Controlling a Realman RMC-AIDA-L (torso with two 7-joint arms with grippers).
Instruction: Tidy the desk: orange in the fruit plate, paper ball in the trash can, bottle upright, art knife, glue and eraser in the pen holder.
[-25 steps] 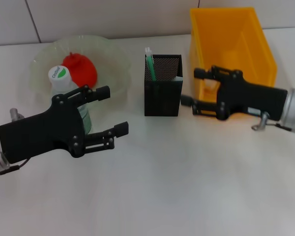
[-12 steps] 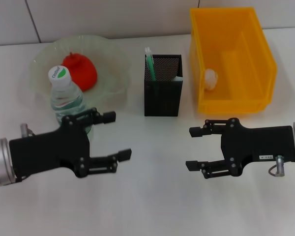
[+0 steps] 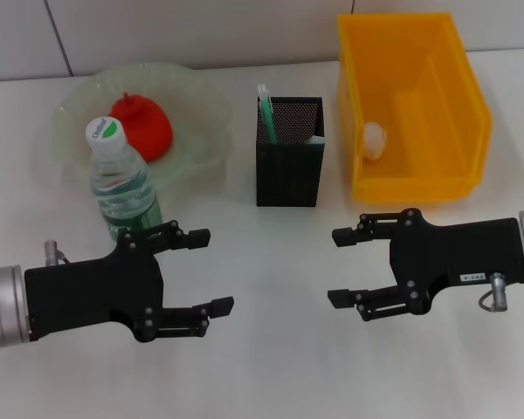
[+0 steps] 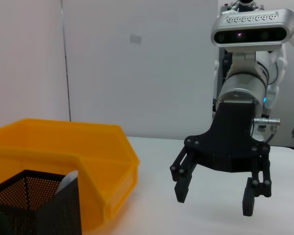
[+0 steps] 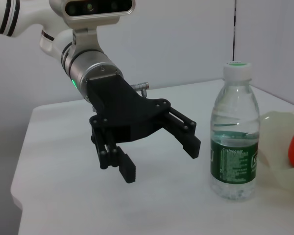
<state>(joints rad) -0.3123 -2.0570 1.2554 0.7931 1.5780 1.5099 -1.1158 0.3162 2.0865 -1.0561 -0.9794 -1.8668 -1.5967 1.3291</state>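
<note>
The bottle (image 3: 118,179) (image 5: 233,137) stands upright with its green-and-white cap on, in front of the fruit plate (image 3: 74,109). In that plate lies the red-orange fruit, the orange (image 3: 144,125). The paper ball (image 3: 374,140) rests inside the yellow trash can (image 3: 410,52). A green stick (image 3: 266,113) and a white piece poke out of the black mesh pen holder (image 3: 288,166); I cannot tell which item each is. My left gripper (image 3: 211,271) (image 5: 160,159) hovers open just in front of the bottle, holding nothing. My right gripper (image 3: 338,266) (image 4: 214,199) hangs open and empty in front of the trash can.
White tabletop runs between and in front of both grippers. A wall rises behind the plate, the pen holder (image 4: 34,200) and the trash can (image 4: 63,152). The grippers face each other about a hand's width apart.
Both grippers drew back toward the table's front. The left one came away from the standing bottle; the right one left the trash can, where the paper ball now shows.
</note>
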